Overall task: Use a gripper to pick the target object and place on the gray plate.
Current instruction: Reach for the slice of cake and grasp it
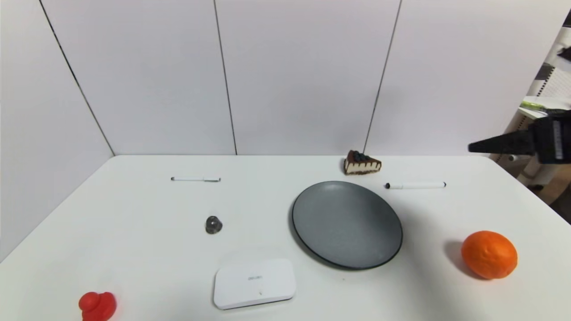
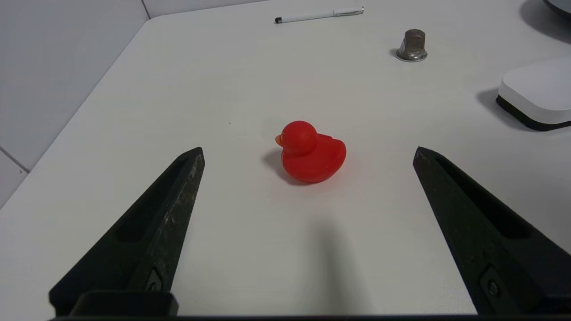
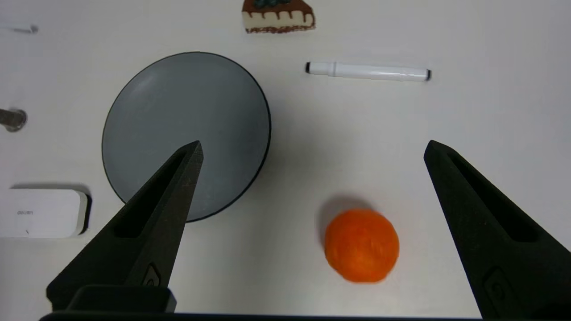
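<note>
cake slice (image 1: 362, 162) upright beyond the gray plate (image 1: 312, 223), long axis left-right; right gripper (image 3: 312, 147) jaws apart, empty

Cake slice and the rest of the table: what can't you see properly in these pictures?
- Cake slice: right wrist view, top cut off by the picture edge.
- White box: left wrist view, cut off at the edge; its printed word is too small to read.
- Left gripper: absent from the head view.
- Right gripper: head view, mostly cut off.
</note>
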Robot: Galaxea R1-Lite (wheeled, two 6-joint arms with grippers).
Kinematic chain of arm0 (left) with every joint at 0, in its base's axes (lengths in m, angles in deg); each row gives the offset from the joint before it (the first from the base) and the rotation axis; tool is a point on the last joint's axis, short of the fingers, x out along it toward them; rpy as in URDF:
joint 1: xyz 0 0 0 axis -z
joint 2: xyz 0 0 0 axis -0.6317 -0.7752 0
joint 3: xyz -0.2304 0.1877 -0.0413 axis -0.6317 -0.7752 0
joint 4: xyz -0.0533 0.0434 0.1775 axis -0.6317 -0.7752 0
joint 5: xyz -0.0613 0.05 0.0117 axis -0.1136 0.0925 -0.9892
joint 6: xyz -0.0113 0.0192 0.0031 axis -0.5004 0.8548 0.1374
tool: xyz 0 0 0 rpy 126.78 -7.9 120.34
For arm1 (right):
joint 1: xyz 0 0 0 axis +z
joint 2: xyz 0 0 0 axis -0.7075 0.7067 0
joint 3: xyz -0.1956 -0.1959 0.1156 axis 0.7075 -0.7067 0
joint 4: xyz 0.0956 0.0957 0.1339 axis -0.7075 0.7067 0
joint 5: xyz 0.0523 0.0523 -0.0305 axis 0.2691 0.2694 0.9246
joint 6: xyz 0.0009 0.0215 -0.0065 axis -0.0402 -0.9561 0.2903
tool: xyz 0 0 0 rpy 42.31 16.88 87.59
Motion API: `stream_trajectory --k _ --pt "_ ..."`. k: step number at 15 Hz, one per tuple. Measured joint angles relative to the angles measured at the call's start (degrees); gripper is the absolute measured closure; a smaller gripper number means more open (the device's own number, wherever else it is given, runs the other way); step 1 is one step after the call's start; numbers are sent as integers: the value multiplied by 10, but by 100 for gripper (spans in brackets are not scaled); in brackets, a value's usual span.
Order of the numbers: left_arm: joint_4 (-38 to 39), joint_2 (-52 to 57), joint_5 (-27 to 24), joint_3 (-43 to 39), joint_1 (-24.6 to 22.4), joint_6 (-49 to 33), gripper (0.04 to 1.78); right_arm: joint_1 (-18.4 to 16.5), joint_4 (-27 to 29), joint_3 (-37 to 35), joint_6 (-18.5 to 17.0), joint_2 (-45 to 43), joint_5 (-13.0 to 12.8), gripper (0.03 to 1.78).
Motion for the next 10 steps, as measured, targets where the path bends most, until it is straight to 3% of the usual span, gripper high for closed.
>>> stream_trajectory --k 2,4,6,8,10 --pt "0 0 0 0 0 0 13 -1 -43 19 42 71 47 10" --pt "0 0 0 0 0 0 13 -4 -104 27 78 130 121 10" --pt "0 0 0 0 0 0 13 -5 -169 29 91 177 186 10" --pt "0 0 0 0 0 0 13 -4 -228 30 105 219 235 10" --pt "0 0 0 0 0 0 13 -5 -275 34 138 261 263 10"
